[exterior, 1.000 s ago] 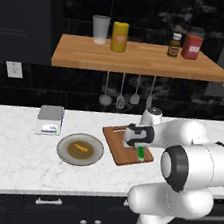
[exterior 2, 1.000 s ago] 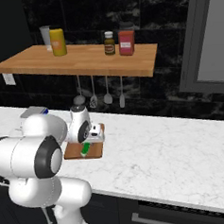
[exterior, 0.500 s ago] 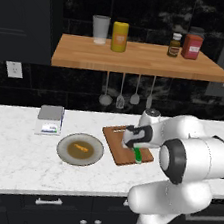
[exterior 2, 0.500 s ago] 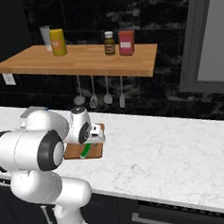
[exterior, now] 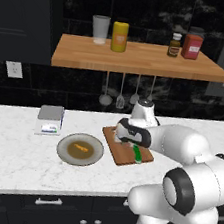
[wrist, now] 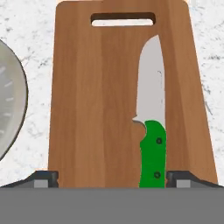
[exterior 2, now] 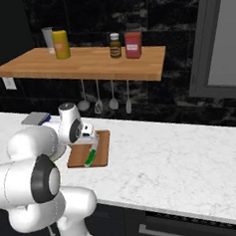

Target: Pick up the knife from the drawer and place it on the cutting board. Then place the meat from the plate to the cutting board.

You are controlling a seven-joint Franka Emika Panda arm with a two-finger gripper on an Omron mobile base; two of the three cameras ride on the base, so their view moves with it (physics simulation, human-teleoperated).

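Note:
The knife, with a bright green handle and a pale blade, lies flat on the reddish-brown cutting board. My gripper hangs just above the board, open, its fingertips wide apart and the handle near the right one. From the base views, the gripper sits over the board with the knife beside it. The small orange-brown meat rests in the round plate, left of the board. Below the counter, the drawer shows a shut dark front.
A small grey scale stands left of the plate on the white marble counter. Utensils hang under a wooden shelf holding jars and bottles. My own white arm crowds the counter's front edge.
The gripper's fingers are spread wide above the knife, which still lies on the cutting board. The arm's elbow has swung a little.

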